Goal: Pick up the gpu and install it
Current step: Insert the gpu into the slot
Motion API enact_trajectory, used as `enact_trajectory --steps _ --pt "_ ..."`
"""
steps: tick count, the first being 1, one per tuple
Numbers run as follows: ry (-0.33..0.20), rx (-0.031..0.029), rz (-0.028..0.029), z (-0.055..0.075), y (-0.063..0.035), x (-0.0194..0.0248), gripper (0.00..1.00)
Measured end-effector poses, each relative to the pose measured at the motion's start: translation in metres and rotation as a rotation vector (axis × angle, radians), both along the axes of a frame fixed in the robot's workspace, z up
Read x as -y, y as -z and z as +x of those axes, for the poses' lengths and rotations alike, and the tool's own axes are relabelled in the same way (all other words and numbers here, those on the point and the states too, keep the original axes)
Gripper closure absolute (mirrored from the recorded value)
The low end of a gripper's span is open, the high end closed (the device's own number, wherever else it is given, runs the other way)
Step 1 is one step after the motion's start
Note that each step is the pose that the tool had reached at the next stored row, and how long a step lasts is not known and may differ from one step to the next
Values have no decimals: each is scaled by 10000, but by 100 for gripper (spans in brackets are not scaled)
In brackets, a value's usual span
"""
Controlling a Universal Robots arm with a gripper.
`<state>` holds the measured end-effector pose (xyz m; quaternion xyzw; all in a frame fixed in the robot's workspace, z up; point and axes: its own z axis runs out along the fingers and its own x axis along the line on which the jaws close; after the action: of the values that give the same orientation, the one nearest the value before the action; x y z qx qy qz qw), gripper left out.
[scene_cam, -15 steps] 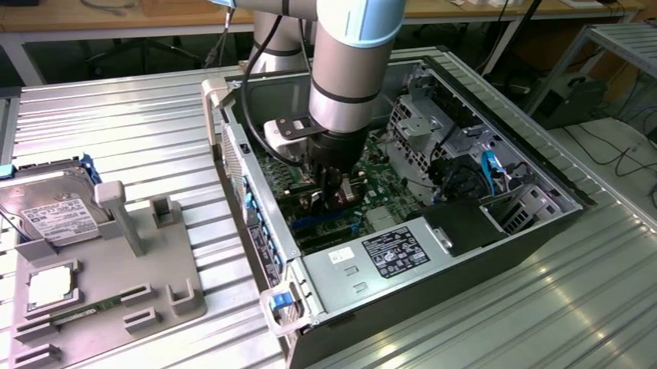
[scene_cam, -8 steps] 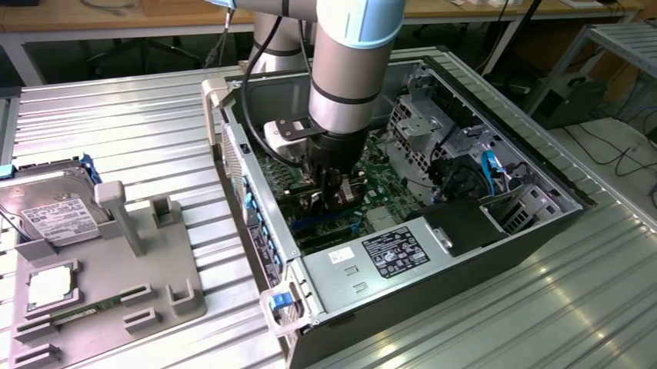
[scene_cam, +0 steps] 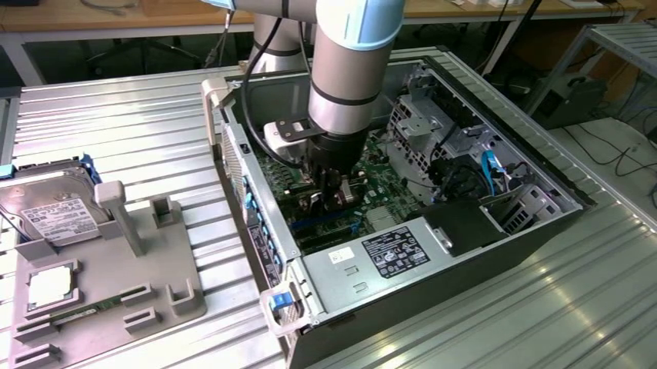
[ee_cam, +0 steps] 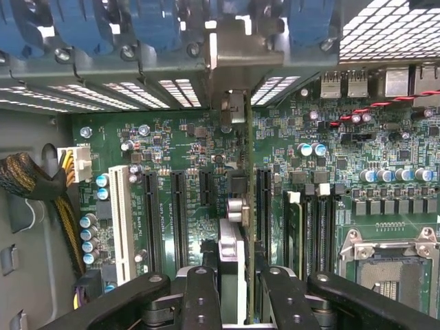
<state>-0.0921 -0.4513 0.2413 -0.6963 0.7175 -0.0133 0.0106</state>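
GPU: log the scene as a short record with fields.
gripper: shut on the gpu, inside the computer case
gpu: edge-on over the motherboard, among its expansion slots
bracket: at the case's rear slot openings
seating: cannot tell whether the card is fully in a slot
elsewhere: hard drive on the grey fixture, at the exterior view's left

Green motherboard [ee_cam: 185, 137], silver-bracketed gpu [ee_cam: 232, 251]

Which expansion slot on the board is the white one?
The white slot at the row's end beside the blue capacitors, farthest from the gpu; the others are black.
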Motion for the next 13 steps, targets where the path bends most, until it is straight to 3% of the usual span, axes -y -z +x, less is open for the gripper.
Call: enact_trajectory --steps 13 --pt "0 1 1 0 13 0 71"
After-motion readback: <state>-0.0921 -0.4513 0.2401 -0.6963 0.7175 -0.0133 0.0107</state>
